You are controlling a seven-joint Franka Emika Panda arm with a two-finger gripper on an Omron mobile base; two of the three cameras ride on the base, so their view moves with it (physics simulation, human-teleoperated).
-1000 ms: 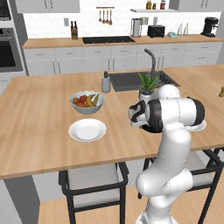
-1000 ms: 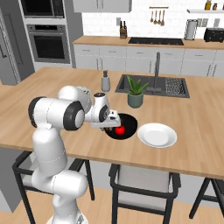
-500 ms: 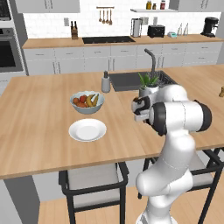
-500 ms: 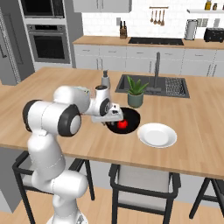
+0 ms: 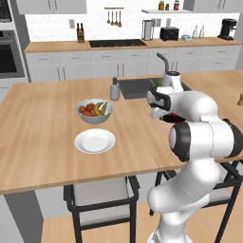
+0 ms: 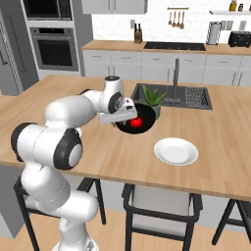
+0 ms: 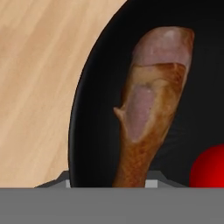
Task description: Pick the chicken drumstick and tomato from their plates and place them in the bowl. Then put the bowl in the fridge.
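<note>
Left base view: the pincer (image 5: 161, 113) hung low over the island top, closed on the rim of a bowl that was half hidden by the hand. The black bowl (image 5: 179, 118) hung from it, lifted off the island top, on the side toward the sink. A white plate (image 5: 95, 141) sat bare well off to the pincer's left, with the fruit bowl (image 5: 94, 110) just beyond that plate.

Right base view: the pincer (image 6: 123, 115) stood over the near-left rim of the bowl (image 6: 137, 125). The tomato (image 6: 137, 121) already rested inside the bowl, just to the right of the fingers. The second plate (image 6: 176, 150) lay bare, near the bowl and farther right of the pincer. The fridge (image 6: 11, 59) stood well behind and left.

Hand view: the chicken drumstick (image 7: 151, 105) lay loose in the bowl, its thin end toward the fingers, its meaty end over the black floor of the bowl (image 7: 98, 131). The tomato (image 7: 210, 168) sat at the right, clear of the drumstick.

Judgement: the step in hand was lifting and carrying the loaded bowl toward the fridge. To do it well, keep the grip shut on the rim, hold the bowl level, and carry it to the fridge.
</note>
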